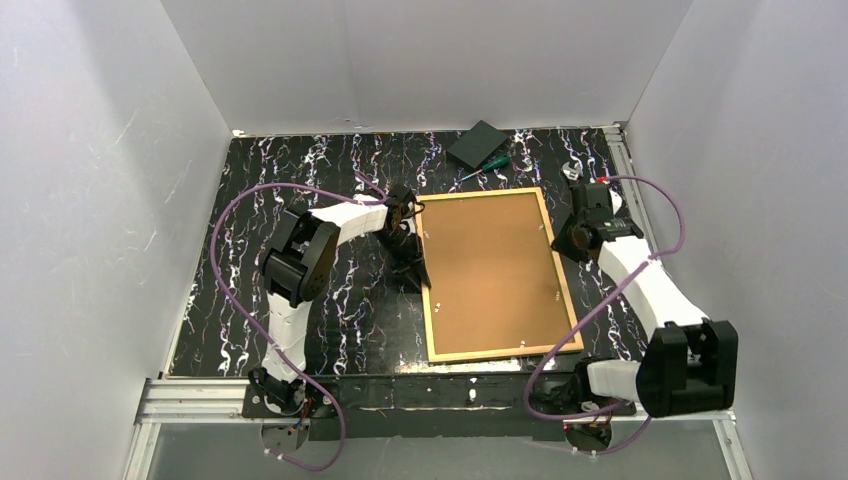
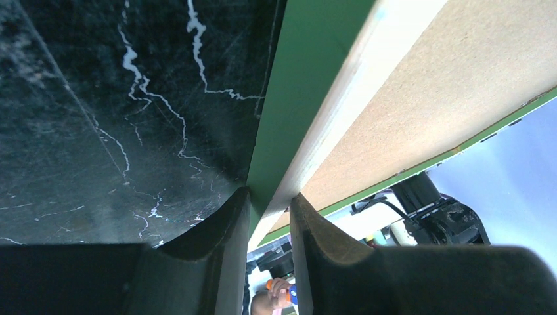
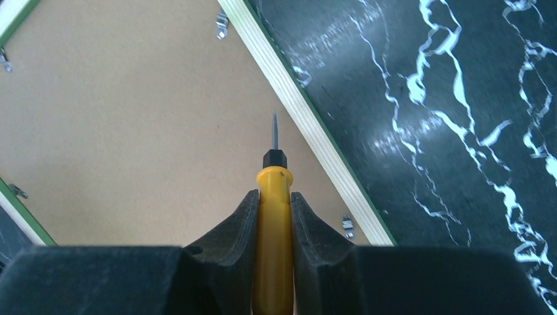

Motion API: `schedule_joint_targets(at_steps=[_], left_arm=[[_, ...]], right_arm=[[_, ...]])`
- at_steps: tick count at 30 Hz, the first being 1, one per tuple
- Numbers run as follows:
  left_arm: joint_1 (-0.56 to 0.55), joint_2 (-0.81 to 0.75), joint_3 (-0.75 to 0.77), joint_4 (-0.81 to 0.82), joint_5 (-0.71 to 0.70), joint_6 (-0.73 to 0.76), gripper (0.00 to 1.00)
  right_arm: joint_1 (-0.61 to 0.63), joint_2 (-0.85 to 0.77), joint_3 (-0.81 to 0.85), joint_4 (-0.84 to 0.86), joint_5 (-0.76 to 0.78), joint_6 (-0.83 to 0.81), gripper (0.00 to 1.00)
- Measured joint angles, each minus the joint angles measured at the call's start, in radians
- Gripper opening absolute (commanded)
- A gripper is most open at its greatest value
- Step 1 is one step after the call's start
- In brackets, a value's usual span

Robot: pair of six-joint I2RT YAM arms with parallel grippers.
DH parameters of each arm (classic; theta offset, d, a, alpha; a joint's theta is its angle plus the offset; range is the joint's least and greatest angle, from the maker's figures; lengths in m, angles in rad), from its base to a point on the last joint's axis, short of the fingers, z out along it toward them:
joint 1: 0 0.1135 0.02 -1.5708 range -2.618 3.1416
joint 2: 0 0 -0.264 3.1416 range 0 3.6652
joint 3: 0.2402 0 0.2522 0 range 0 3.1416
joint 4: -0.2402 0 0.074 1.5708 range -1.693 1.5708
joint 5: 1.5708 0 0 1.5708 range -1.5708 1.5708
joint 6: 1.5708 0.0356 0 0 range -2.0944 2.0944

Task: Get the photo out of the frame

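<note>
The frame point(image 1: 500, 352) lies face down mid-table, its light wood back edge around the brown backing board point(image 1: 490, 265). The photo is hidden beneath that board. My left gripper point(image 1: 412, 245) is at the frame's left rail about midway along it. In the left wrist view it point(image 2: 269, 197) is shut on that rail point(image 2: 295, 85), green side against one finger and wood edge against the other. My right gripper point(image 1: 578, 235) hovers at the right rail. It point(image 3: 272, 193) is shut on a yellow-handled screwdriver point(image 3: 274, 223), whose tip points at the wood rail point(image 3: 309, 125).
A black box point(image 1: 477, 143) and a green-handled screwdriver point(image 1: 487, 165) lie beyond the frame's far edge. Small metal clips point(image 3: 347, 226) sit along the inside of the frame's back. White walls close in the left, right and far sides of the marbled black table point(image 1: 350, 310).
</note>
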Motion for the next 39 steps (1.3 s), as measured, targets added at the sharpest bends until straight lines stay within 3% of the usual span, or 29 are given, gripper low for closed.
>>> schedule_joint_targets(at_steps=[15,39], left_arm=[[0.002,0.016,0.015,-0.014,0.018,0.001,0.0],[0.006,0.032,0.022,-0.019,0.042,0.0,0.0]], right_arm=[[-0.047,0.278,0.157,0.085,-0.077,-0.045,0.01],[-0.093,0.405,0.252,0.143,-0.179,-0.084,0.01]])
